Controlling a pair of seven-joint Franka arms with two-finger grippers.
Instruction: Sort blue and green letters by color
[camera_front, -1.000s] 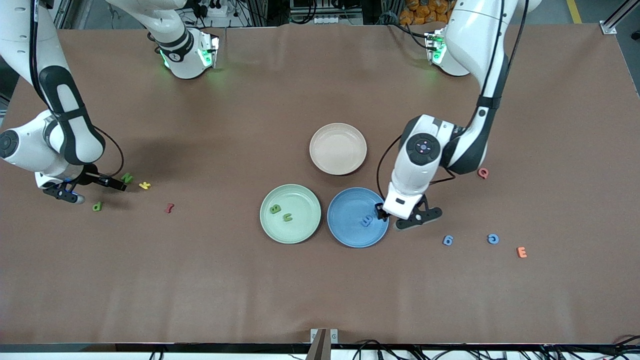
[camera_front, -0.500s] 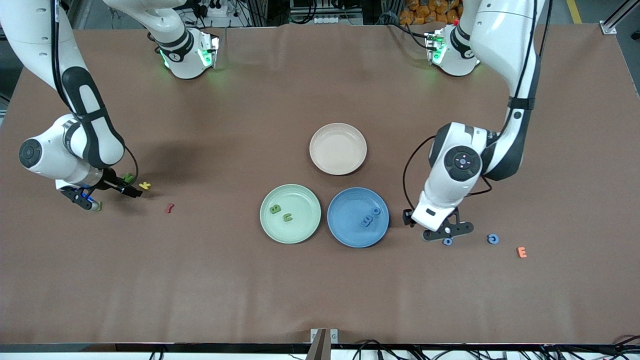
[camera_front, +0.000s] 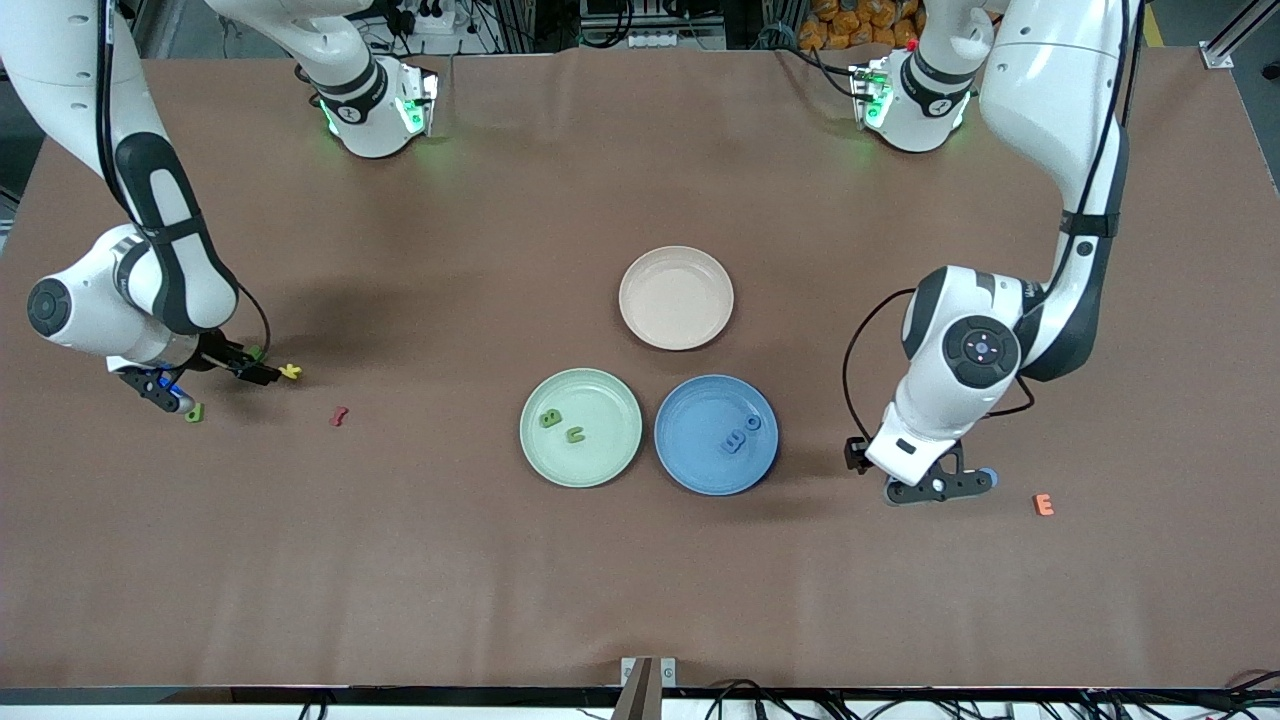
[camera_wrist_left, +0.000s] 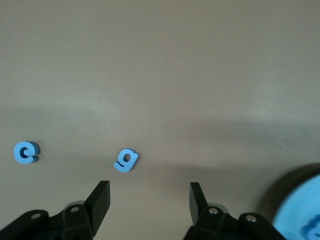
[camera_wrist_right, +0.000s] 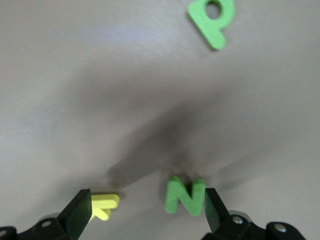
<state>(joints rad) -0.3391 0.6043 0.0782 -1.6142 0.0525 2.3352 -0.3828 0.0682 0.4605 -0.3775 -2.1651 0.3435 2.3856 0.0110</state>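
A: Hovering over blue g (camera_wrist_left: 125, 160), left gripper (camera_front: 938, 487) is sitting with fingers apart, empty; blue c (camera_wrist_left: 25, 152) is lying beside it, toward the left arm's end.
B: Right gripper (camera_front: 205, 378)?
A: Spreading wide over green N (camera_wrist_right: 185, 195), green P (camera_wrist_right: 212, 19) lying near. Green plate (camera_front: 612, 444) is holding two green letters (camera_front: 561, 426), blue plate (camera_front: 690, 470) two blue letters (camera_front: 741, 434).

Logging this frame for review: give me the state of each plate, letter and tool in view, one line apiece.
Green plate: holds two green letters.
Blue plate: holds two blue letters.
Beige plate: empty.
Blue g: loose on table.
Blue c: loose on table.
Green N: on table, between open fingers.
Green P: loose on table.
Left tool: open, empty.
Right tool: open, empty.
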